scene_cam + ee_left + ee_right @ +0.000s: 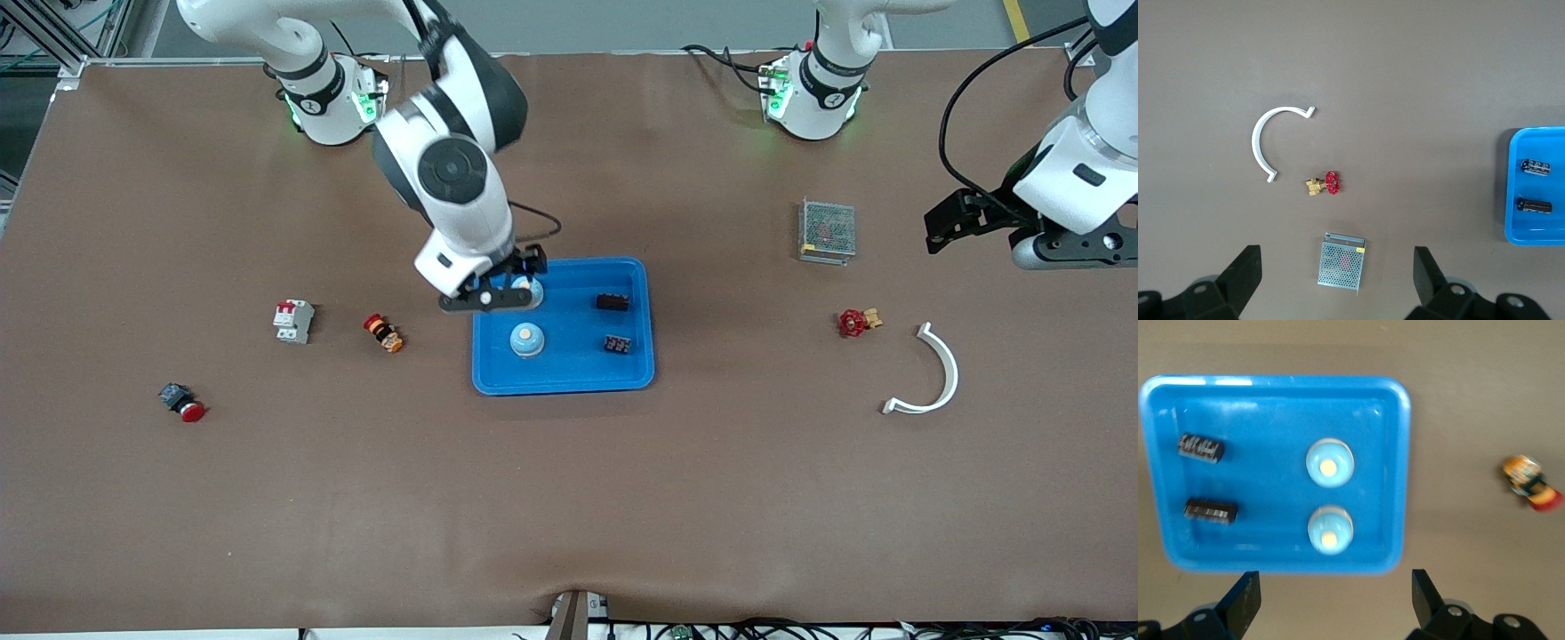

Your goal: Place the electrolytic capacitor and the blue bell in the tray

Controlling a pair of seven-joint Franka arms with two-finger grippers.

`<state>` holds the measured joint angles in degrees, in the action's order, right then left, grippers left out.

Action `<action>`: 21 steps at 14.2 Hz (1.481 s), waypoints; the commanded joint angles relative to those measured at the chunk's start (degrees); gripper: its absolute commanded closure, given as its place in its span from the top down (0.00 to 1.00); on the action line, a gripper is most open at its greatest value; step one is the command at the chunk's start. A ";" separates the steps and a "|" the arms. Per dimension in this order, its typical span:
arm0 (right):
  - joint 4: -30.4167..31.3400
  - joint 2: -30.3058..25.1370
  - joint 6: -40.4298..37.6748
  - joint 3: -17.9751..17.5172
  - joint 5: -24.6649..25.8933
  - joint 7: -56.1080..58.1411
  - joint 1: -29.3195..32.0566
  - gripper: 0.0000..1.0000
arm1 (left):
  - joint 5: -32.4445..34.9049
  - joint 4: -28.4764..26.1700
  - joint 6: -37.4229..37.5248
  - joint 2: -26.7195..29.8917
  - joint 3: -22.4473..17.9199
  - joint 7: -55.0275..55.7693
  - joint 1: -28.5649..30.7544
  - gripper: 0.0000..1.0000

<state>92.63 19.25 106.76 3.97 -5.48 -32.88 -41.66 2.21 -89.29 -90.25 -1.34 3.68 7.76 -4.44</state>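
Right wrist view shows two blue bells [1329, 465] and two electrolytic capacitors [1201, 447] inside the tray [1401, 473], capacitors at the bells' nine o'clock. Bells look light, domed, slippery: grip the base. Right gripper [1331, 600] hovers over them released; left gripper [1335, 279], released, waits.

The right gripper [498, 289] hides part of one blue bell [528, 286] in the front view, and the tray [1509, 200] is cut off in the left wrist view.

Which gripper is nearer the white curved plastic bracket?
Left. The left gripper hangs open above the table near the white curved plastic bracket; the right gripper hangs open over the blue tray.
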 commanded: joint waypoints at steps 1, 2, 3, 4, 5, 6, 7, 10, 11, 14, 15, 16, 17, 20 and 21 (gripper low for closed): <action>2.38 -7.80 -5.49 0.07 0.91 -0.25 1.57 1.00 | -0.45 0.16 -0.02 0.11 0.45 -0.46 0.57 1.00; 2.38 -10.18 -7.95 0.07 0.99 0.18 2.10 1.00 | -0.45 0.16 -0.02 0.11 0.45 -0.55 0.57 1.00; 2.38 -12.37 -10.06 0.07 1.60 0.71 2.63 1.00 | -0.45 0.08 -0.02 0.11 0.45 -0.55 0.48 1.00; 2.38 -14.48 -12.08 0.07 2.91 1.06 3.24 1.00 | -0.45 0.08 -0.02 0.11 0.45 -0.55 0.48 1.00; 2.38 -16.42 -14.19 0.07 3.97 1.76 4.38 1.00 | -0.45 -0.01 -0.02 0.11 0.45 -0.55 0.48 1.00; 2.38 -18.53 -16.21 0.07 4.16 3.51 5.52 1.00 | -0.45 0.08 -0.02 0.11 0.45 -0.55 0.48 1.00; 2.38 -20.55 -18.15 0.07 4.16 5.88 7.36 1.00 | -0.45 0.08 -0.02 0.20 0.45 -0.73 0.57 1.00; 2.38 -24.87 -21.50 0.07 4.16 14.23 14.47 1.00 | -0.45 -0.01 0.07 0.29 0.45 -0.73 0.57 1.00; 2.29 -25.49 -22.03 0.07 4.16 16.77 17.02 1.00 | -0.45 -0.01 0.07 0.29 0.45 -0.81 0.66 1.00; 2.12 -25.49 -21.34 0.07 4.59 23.82 25.90 1.00 | -0.45 -0.10 0.07 0.38 0.45 -0.82 0.57 1.00; 1.94 -25.41 -21.07 0.07 5.82 24.88 27.58 1.00 | -0.45 -0.10 0.07 0.46 0.45 -0.82 0.66 1.00; 1.59 -25.32 -20.55 0.07 7.13 25.93 28.90 1.00 | -0.45 -0.10 0.07 0.46 0.45 -0.82 0.57 1.00; 1.50 -25.23 -19.85 0.07 7.58 26.55 30.22 1.00 | -0.45 -0.10 0.16 0.55 0.45 -0.82 0.57 1.00; 1.50 -24.62 -16.95 0.07 7.41 28.40 33.91 1.00 | -0.45 0.25 0.34 0.38 0.45 -1.17 0.66 1.00; 1.50 -24.35 -16.16 0.07 7.41 29.53 35.31 1.00 | -0.45 0.43 0.34 0.29 0.45 -1.34 0.75 1.00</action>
<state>93.97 -5.43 89.08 5.12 1.24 -5.10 -9.22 2.21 -89.31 -90.23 -1.35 3.70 7.66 -4.34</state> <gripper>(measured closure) 0.000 0.000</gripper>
